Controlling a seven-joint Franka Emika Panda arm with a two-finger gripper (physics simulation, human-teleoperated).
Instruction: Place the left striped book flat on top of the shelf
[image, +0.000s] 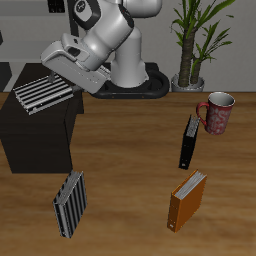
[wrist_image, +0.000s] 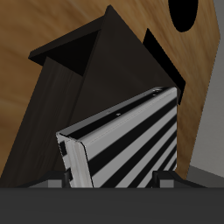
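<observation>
Your wooden table (image: 130, 170) carries the matte-black shelf (image: 38, 135) at one side. In front of it, nearer the table's front edge, a striped book (image: 68, 203) stands upright. Across the table you have an orange book (image: 187, 201) standing near the front edge, a black book (image: 189, 142) upright just behind it, and a red mug (image: 216, 112) beside that. Farther back sit the robot's base (image: 130, 82) and a potted plant (image: 194, 45)
</observation>
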